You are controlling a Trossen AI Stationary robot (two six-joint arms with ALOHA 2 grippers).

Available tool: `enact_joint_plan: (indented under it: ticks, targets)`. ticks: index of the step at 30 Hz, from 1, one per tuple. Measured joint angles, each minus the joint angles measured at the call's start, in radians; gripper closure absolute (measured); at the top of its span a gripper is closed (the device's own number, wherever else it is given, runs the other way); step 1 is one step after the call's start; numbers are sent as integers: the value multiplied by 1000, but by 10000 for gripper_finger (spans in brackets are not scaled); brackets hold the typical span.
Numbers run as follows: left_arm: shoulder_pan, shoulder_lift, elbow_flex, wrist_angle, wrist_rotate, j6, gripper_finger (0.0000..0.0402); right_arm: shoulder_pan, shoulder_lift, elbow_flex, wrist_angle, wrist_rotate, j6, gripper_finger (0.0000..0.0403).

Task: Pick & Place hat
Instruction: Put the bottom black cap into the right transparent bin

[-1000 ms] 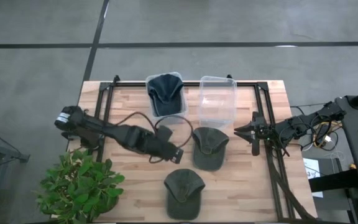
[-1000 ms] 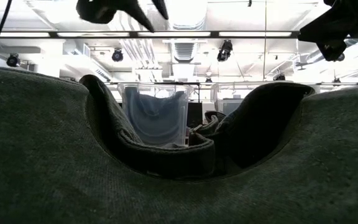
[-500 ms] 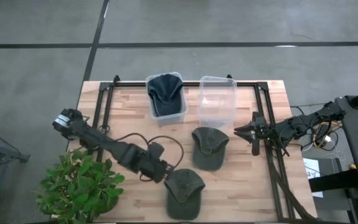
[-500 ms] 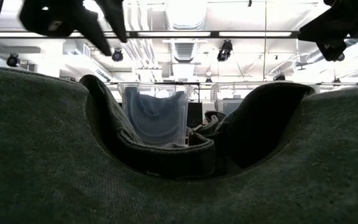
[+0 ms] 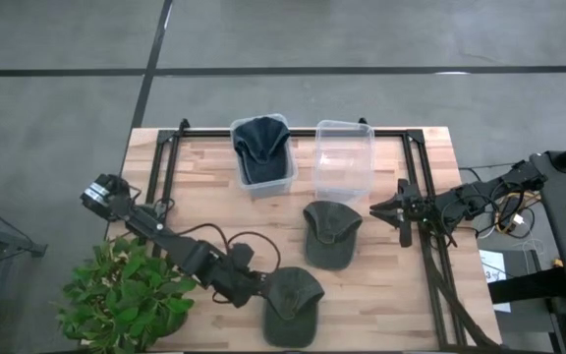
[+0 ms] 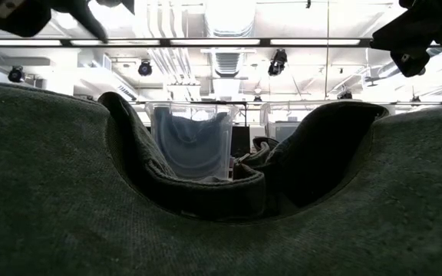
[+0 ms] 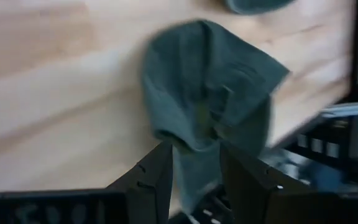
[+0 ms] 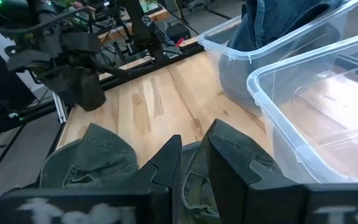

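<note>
Two olive green hats lie crown up on the wooden table [image 5: 204,177]: one near the middle [image 5: 330,232], one by the near edge [image 5: 291,303]. A dark blue hat [image 5: 261,149] sits in the left clear bin [image 5: 240,179]. My left gripper [image 5: 254,292] hovers open just left of the near green hat [image 7: 207,87], pointing steeply down, and touches nothing. My right gripper [image 8: 194,134] waits at the table's right side [image 5: 375,208], its fingers a narrow gap apart and empty. In the low view, green hat cloth [image 6: 221,230] fills the foreground.
An empty clear bin [image 5: 344,157] stands beside the bin with the blue hat at the far side. A potted plant [image 5: 126,293] sits at the near left corner, close to my left arm. Black frame rails [image 5: 425,246] run along the table's sides.
My left gripper has swung from the table's middle toward the near edge and sunk lower, rolling about its own axis, and now hangs beside the near green hat. Its finger gap looks unchanged. The hats have not moved.
</note>
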Motion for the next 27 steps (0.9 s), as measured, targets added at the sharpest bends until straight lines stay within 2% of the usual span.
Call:
enact_joint_plan:
  ticks: [4, 14, 27]
  targets:
    - [-18, 7, 0, 49, 0, -44, 278, 0, 2, 0, -6, -1, -3, 335]
    - [-70, 42, 0, 48, 10, -188, 278, 0, 1, 0, -6, -3, -3, 335]
    - [-65, 59, -6, 67, 10, -89, 277, 0, 1, 0, -6, -3, -3, 335]
